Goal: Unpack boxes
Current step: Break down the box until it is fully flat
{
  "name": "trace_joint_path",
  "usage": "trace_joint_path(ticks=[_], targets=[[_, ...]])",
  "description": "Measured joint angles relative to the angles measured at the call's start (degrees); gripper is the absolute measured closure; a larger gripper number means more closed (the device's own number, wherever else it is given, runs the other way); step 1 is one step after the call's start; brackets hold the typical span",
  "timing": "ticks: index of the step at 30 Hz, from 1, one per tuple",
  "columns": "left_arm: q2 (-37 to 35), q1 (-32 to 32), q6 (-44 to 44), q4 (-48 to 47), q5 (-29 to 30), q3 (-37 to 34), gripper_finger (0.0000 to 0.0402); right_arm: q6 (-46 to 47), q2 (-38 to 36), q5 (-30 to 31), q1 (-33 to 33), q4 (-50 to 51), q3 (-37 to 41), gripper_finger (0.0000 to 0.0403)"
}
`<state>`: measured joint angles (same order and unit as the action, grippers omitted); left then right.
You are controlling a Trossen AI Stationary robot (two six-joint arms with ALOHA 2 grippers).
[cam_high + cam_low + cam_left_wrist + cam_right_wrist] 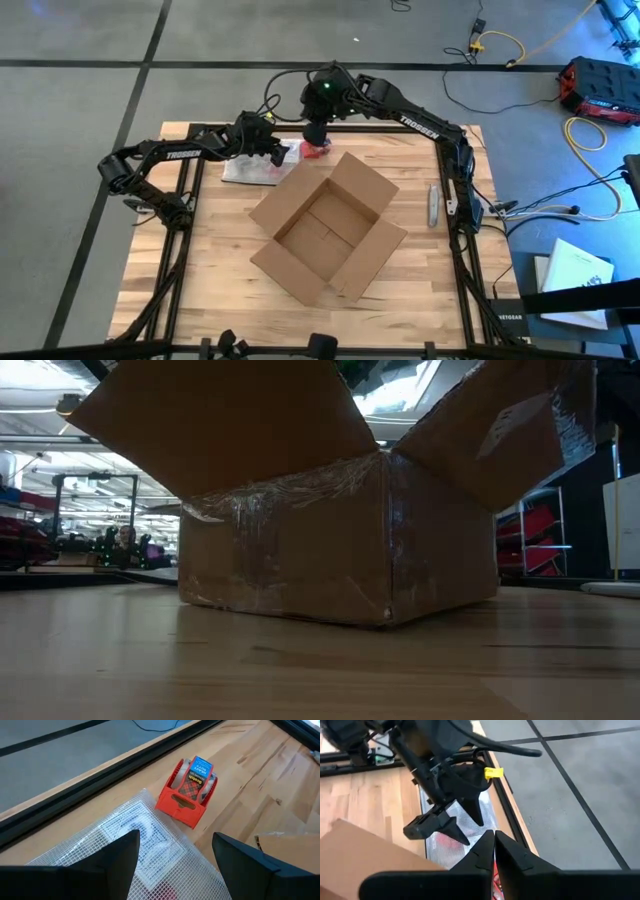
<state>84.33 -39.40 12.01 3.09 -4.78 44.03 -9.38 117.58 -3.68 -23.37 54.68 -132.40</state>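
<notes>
The cardboard box [328, 226] sits open in the middle of the bench [200, 290], all four flaps spread and its inside showing bare cardboard from above; shiny tape strips wrap its sides in the low view. So the emptying looks done or nearly so, and the step in hand seems to be setting out the contents at the far edge of the bench.

The left jaws [175, 860] stand moderately apart and hold nothing. They hover over the clear mesh-patterned plastic bag [135, 845], which lies directly under and between them, with the red tape dispenser [187, 792] just ahead of the fingertips. The right jaws [494, 855] are pressed fully together, empty, tips slanting down from high above the dispenser and the bag's end, close to the left jaws.

Both pairs of jaws are well apart from the box, which lies behind them toward the bench's middle. A grey, utility-knife-like tool [433, 204] lies off to the right arm's side.

If anything remains, I judge the next move calls for the left jaws to lift clear of the bag (no snagging the plastic) and the right arm to back away without clipping the near flap.

Readable writing: "Scotch" on the dispenser's blue label, and "TROSSEN" on both arms.
</notes>
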Motion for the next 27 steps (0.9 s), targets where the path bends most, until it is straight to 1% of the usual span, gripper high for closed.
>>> trace_joint_path(ticks=[7, 11, 20, 23, 25, 27], targets=[[0.00, -0.02, 0.00, -0.28, 0.00, 0.00, 0.0163, -1.47, -0.27, 0.00, 0.06, 0.87, 0.02, 0.0403], [0.02, -0.02, 0.00, -1.44, 0.00, -0.02, 0.0163, -1.67, -3.44, -1.46, 0.48, -2.77, 0.08, 0.0403], [0.04, -0.02, 0.00, -1.22, 0.00, -0.02, 0.0163, -1.43, -6.11, -3.93, 0.47, -2.91, 0.38, 0.0403], [0.04, 0.00, 0.00, -1.22, -0.02, -0.02, 0.0163, -0.07, -7.97, -7.50, 0.45, -6.28, 4.23, 0.0403], [0.04, -0.02, 0.00, -1.18, 0.00, -0.02, 0.0163, 0.14, -9.73, -8.90, 0.45, -10.18, 9.33, 0.0403], [0.04, -0.02, 0.00, -1.17, 0.00, -0.02, 0.0163, 0.78, -12.39, -9.02, 0.52, -14.66, 15.67, 0.0403]])
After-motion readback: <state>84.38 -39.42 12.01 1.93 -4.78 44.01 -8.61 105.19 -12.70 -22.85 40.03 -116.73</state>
